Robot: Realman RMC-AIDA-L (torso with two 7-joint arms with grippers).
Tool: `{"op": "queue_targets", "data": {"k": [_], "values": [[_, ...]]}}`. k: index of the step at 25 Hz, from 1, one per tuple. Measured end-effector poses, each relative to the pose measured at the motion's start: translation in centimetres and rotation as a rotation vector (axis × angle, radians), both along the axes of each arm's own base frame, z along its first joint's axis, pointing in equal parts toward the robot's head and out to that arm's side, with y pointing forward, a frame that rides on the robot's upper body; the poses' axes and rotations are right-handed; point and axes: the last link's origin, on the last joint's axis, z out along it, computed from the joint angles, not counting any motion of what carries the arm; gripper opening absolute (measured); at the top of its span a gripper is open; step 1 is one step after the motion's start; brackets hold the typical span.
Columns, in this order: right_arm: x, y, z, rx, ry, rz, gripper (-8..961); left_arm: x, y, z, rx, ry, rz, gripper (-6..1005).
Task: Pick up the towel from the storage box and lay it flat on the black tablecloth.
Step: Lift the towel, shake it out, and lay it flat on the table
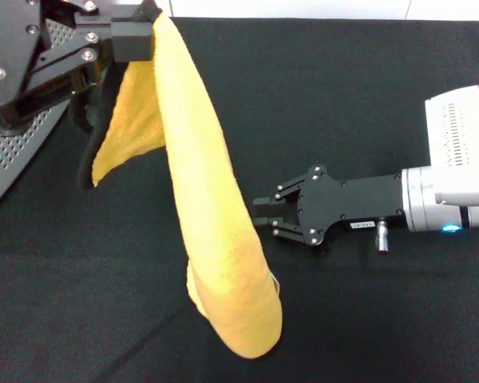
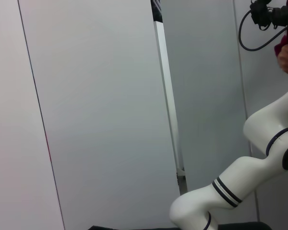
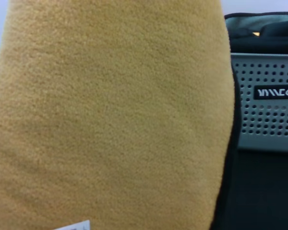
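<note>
This looks like a robotics lab or test room, not a home. Plain pale wall panels (image 2: 101,110) fill the left wrist view, bare and office-like, with a white jointed robot arm (image 2: 240,182) in front of them and a black cable (image 2: 247,33) looping overhead. The counter is draped in the black tablecloth (image 1: 343,80), a staged work surface, with the perforated grey storage box (image 3: 264,115) at its edge.
</note>
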Motion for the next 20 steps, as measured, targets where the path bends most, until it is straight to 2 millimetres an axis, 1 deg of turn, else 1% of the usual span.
{"op": "queue_targets", "data": {"k": [5, 10, 15, 20], "values": [[-0.25, -0.31, -0.08, -0.030, -0.001, 0.007, 144, 0.07, 0.01, -0.08, -0.006, 0.002, -0.003, 38], [-0.46, -0.36, 0.19, -0.054, 0.000, 0.018, 327, 0.13, 0.04, -0.09, -0.008, 0.003, -0.006, 38], [-0.54, -0.63, 0.41, -0.078, 0.006, 0.028, 534, 0.22, 0.07, -0.12, -0.010, 0.003, -0.010, 38], [-0.65, -0.73, 0.37, -0.088, -0.001, 0.050, 532, 0.64, 0.01, -0.21, -0.021, -0.003, -0.036, 38]]}}
